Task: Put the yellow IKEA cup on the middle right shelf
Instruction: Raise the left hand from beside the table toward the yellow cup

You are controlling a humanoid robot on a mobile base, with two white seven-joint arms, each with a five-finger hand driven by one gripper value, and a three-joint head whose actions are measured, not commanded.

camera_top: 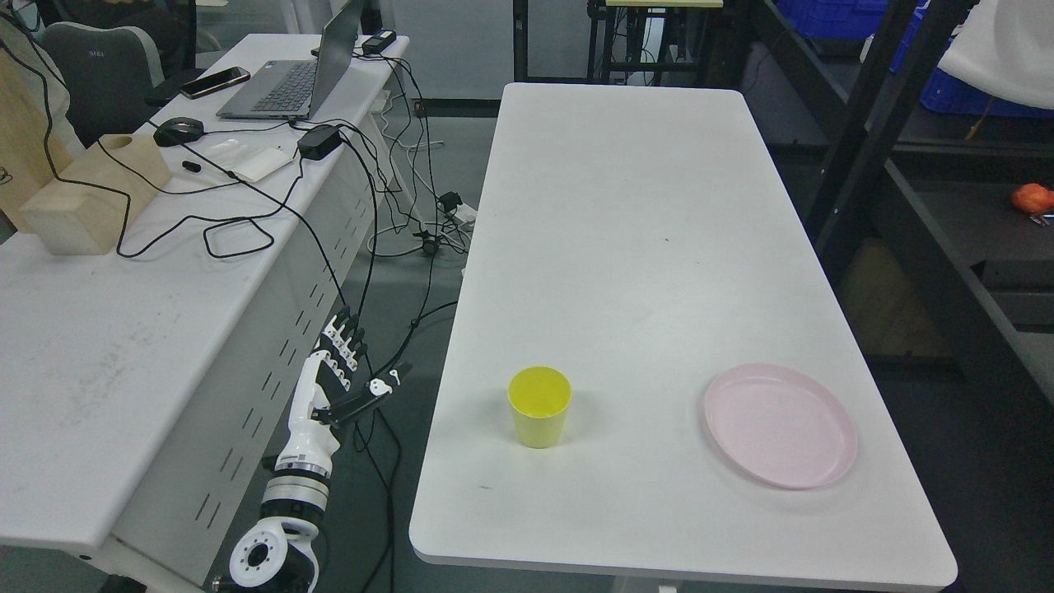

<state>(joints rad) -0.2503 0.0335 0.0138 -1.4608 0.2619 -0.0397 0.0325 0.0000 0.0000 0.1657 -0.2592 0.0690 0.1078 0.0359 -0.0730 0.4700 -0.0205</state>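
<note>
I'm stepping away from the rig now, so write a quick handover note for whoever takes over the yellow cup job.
Left hand: open, fingers spread, holding nothing, in the gap between the two tables, left of the white table.
Right hand: not in view.
Yellow cup: upright and empty, near the table's front edge, apart from the pink plate on its right.
Dark shelving stands along the table's right side.
Done: nothing; cup not yet grasped.
Left: grasp, lift, carry it to the middle right shelf.

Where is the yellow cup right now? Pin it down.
In the head view the yellow cup stands upright near the front edge of the white table, left of the pink plate and right of the left hand.
</note>
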